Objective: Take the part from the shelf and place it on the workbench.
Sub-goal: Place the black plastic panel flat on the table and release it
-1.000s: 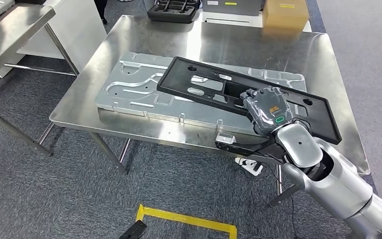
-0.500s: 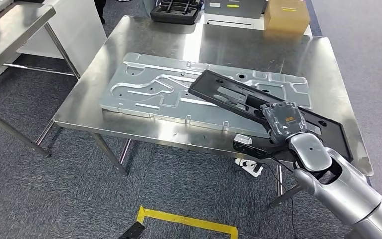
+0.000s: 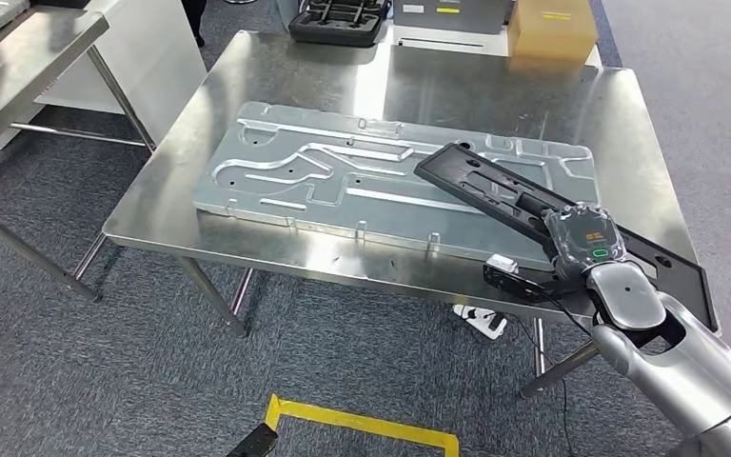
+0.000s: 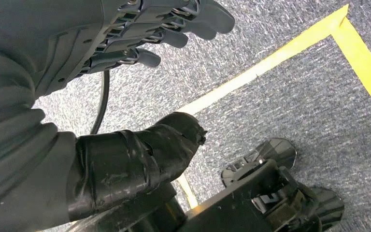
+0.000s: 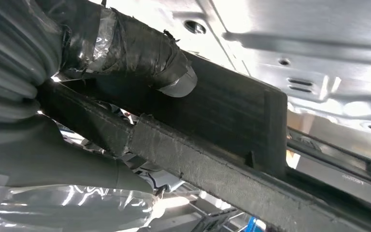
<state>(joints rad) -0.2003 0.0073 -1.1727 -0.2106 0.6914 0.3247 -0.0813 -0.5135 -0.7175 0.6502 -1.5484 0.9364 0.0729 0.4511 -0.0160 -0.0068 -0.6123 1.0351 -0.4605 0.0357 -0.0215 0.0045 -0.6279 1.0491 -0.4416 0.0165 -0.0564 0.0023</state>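
My right hand grips the black part, a long flat frame with cut-outs, at a spot toward its near end. In the right wrist view my taped thumb presses on one face of the part while the rest of the hand wraps the edge from the other side, so the hold is firm. The part lies slanted across the steel workbench, running from about the centre of the tabletop out toward four o'clock, where its near end juts past the bench's edge. Its far end sits over the right portion of the silver stamped panel that lies flat on the bench (whether the part rests on that panel or hangs just above it I cannot tell).

My left hand hangs low over the grey carpet, holding nothing, its fingers loosely bent and spread apart from the thumb. A yellow tape line crosses the floor beneath it.

At twelve o'clock beyond the bench stands a black moulded tray, and at one o'clock a brown cardboard box. At ten o'clock the corner of a second steel table comes in. Near six o'clock another yellow tape corner marks the carpet.
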